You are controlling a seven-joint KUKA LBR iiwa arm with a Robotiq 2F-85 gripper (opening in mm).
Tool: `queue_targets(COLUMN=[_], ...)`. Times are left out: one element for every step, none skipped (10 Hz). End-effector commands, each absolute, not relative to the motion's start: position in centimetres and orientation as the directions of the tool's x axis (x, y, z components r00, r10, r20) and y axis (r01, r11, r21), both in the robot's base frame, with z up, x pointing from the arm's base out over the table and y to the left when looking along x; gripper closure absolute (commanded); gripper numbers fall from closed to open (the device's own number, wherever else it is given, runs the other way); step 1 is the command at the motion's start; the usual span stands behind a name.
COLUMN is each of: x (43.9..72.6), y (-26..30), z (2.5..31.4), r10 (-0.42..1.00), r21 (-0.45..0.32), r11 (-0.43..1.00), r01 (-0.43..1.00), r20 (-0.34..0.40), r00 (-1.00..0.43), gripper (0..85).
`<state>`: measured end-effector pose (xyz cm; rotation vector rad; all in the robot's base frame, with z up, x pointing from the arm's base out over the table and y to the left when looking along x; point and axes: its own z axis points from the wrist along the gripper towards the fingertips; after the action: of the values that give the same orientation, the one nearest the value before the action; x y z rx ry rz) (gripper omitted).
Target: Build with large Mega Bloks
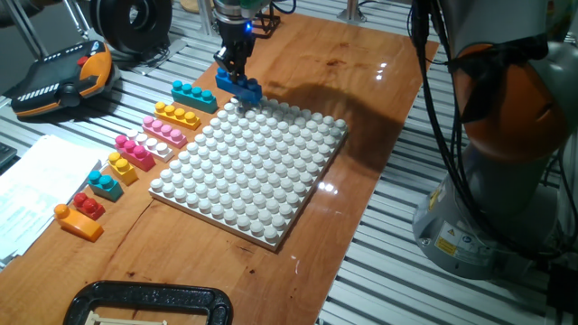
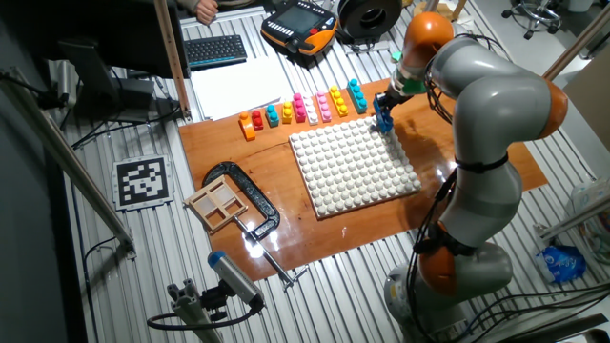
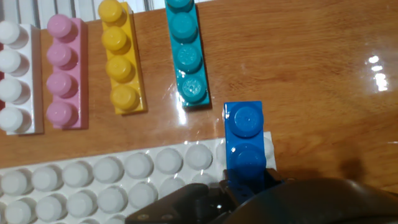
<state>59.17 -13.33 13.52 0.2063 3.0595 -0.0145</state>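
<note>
My gripper (image 1: 237, 70) is shut on a dark blue brick (image 1: 240, 88) at the far corner of the white studded baseplate (image 1: 248, 171). In the hand view the dark blue brick (image 3: 244, 134) lies over the baseplate's (image 3: 93, 186) corner studs, with one stud end past the edge; the gripper (image 3: 245, 179) holds its middle. Beside the plate lie a cyan brick (image 3: 186, 53), a yellow brick (image 3: 121, 56), a pink brick (image 3: 62, 71) and a white brick (image 3: 15, 78). The row goes on with magenta (image 1: 134, 152), small yellow (image 1: 122, 167), small cyan (image 1: 106, 183), red (image 1: 88, 205) and orange (image 1: 77, 223) bricks. The other fixed view also shows the gripper (image 2: 386, 103).
A black C-clamp (image 2: 243, 200) and a small wooden frame (image 2: 214, 205) sit at the board's near end. Paper sheets (image 1: 36, 181), a teach pendant (image 1: 63, 77) and a keyboard (image 2: 214, 48) lie off the board. The arm's base (image 1: 506, 135) stands to the right.
</note>
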Motion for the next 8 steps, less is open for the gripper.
queue_targets(x=[58.8,58.5,57.9,57.4,56.8,56.2,55.8,55.6], y=[-13.2,-13.2,-13.3,-13.3,-13.2,-13.0,-12.8,-12.6], z=[13.7,13.7,13.5,13.2,12.8,12.6,12.5,12.3], r10=[0.136,0.135,0.134,0.131,0.133,0.136,0.14,0.142], r21=[-0.002,-0.003,-0.004,-0.003,0.003,0.006,0.015,0.014], r11=[0.991,0.991,0.991,0.991,0.991,0.991,0.99,0.99], r01=[0.137,0.135,0.135,0.132,0.133,0.136,0.139,0.141], r20=[-0.075,-0.075,-0.08,-0.083,-0.09,-0.094,-0.093,-0.099], r00=[-0.988,-0.988,-0.988,-0.988,-0.987,-0.986,-0.986,-0.985], gripper=[85.0,85.0,85.0,85.0,85.0,85.0,85.0,85.0])
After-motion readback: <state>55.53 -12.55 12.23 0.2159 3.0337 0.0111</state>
